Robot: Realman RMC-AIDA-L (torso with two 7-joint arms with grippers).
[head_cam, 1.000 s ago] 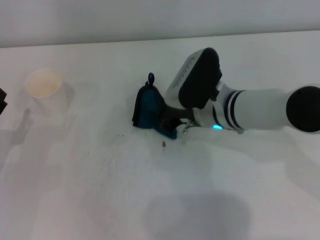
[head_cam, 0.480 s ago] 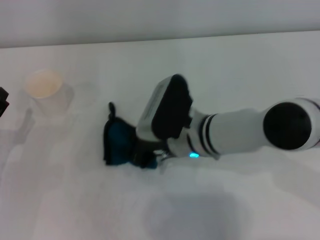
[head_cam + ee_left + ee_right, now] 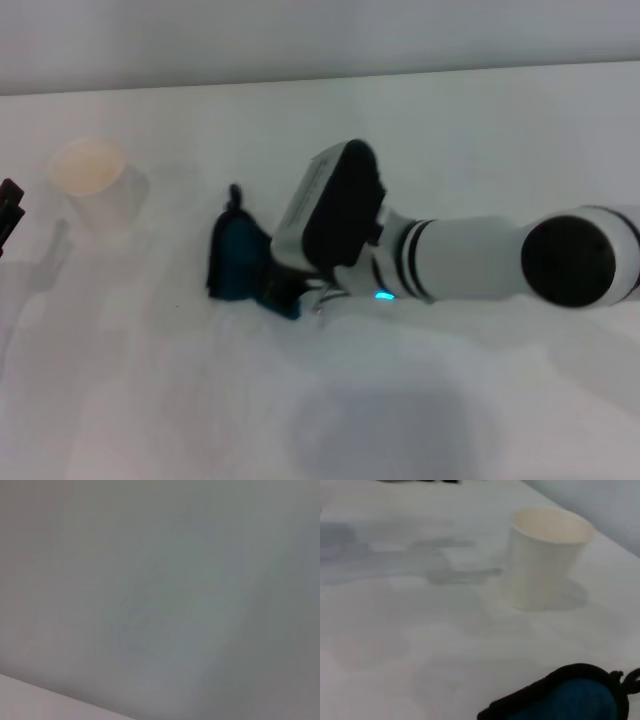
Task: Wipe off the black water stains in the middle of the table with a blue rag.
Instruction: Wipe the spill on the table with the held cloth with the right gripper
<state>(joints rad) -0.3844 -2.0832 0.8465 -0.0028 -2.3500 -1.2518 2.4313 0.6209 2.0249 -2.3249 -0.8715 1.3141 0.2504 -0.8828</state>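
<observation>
Surface: white table (image 3: 470, 130) filled nearly the whole head view, with a pale wall along its far edge.
Right arm: white and black, it reached in from the right and lay low across the middle of the table, a small blue-green light on its wrist.
Right gripper (image 3: 290, 295): sat at the near right edge of the rag, low on the table; its fingers, partly hidden under the black wrist housing, were clamped on the cloth.
Rag: blue rag (image 3: 238, 262) lay bunched on the table left of centre, touching the gripper, black edging along its left side and a small black loop sticking up at its far corner; the right wrist view showed its dark rim (image 3: 570, 695) close up.
Cup: white paper cup (image 3: 92, 180) stood upright at the far left, well apart from the rag.
Left gripper (image 3: 8, 207): only a dark tip showed at the left edge of the head view, off the work.
Stains: no dark blotch could be made out on the table.
</observation>
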